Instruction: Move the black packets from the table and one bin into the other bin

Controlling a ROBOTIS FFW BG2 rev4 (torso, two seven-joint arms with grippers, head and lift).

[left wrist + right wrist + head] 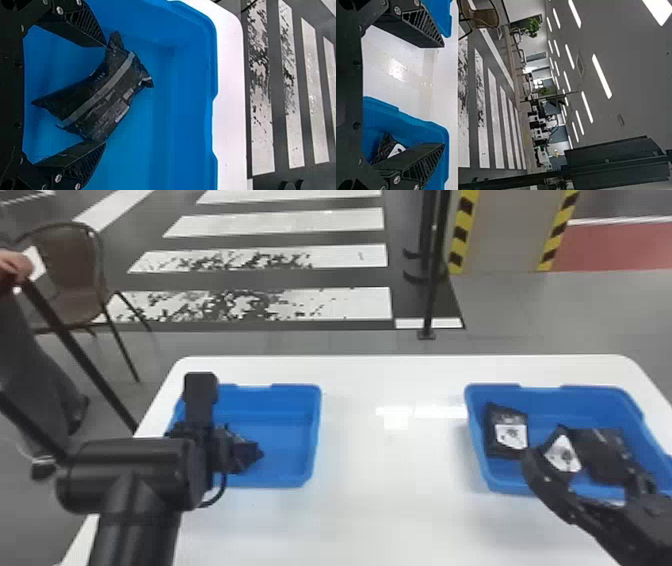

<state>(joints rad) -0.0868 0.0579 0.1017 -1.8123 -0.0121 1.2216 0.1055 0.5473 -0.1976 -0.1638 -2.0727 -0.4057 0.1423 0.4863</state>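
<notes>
The left jaws [220, 447] are standing wide apart over the left blue bin [314, 430], where a black packet [99, 99] is lying between them. The right jaws [581, 461] are hanging wide open near the right blue bin [550, 395], which is holding more black packets [505, 417]. Both bins are resting on the white surface [390, 500].

Packet [101, 93] in left bin [290, 440], packets [506, 416] in right bin [575, 402] (both on table [390, 500])

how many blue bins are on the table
2: one blue bin on the table's left side with a black packet inside, the other blue bin on its right side.
</notes>
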